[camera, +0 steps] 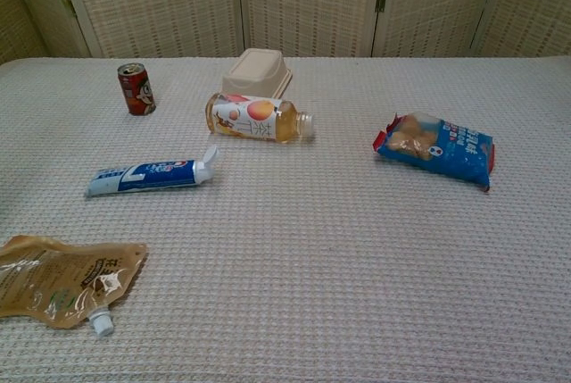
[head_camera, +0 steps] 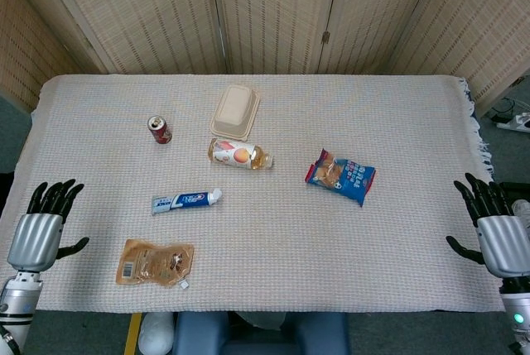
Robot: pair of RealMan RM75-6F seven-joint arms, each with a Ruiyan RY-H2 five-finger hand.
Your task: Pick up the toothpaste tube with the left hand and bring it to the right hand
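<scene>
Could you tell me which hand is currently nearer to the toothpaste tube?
Left. The left hand sits at the table's near-left edge, just left of the toothpaste tube; the right hand is across the table at its right edge.

Left hand (head_camera: pixel 40 235) empty, fingers spread; right hand (head_camera: pixel 497 235) likewise

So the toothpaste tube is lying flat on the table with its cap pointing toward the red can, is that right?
Not quite. The toothpaste tube does lie flat on the table, but its cap points toward the juice bottle, away from the left robot hand. The red can stands farther back. The head view shows this.
</scene>
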